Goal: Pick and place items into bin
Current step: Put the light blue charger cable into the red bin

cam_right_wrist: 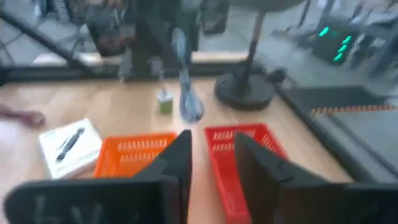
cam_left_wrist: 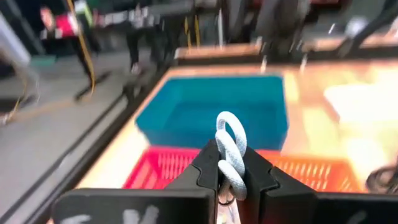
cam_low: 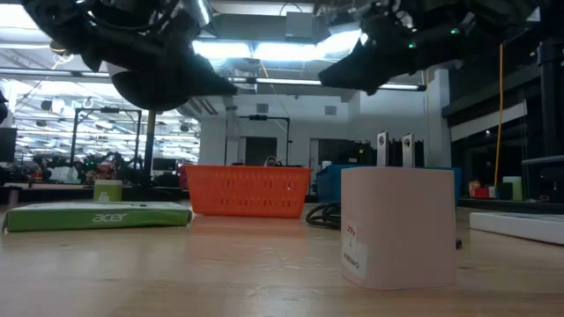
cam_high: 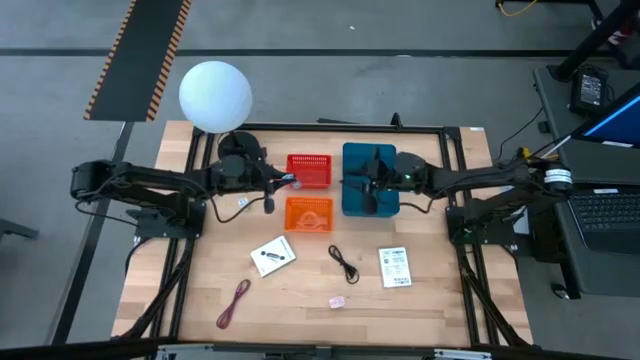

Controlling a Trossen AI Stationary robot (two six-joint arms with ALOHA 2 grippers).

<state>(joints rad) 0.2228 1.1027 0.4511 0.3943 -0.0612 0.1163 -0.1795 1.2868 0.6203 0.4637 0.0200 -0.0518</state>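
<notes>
White packets, cords on wooden table, workshop behind

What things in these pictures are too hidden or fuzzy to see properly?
- Inside of the blue bin: the right gripper hangs over it in the high view; the low view shows only its side.
- Print on the two white packets: too small in the high view.
- Tiny pink piece: too small to identify.
- The full length of the white cord pinched in the left gripper: cut off between the fingers in the left wrist view.

Wooden table: three bins, packets, cords.
</notes>
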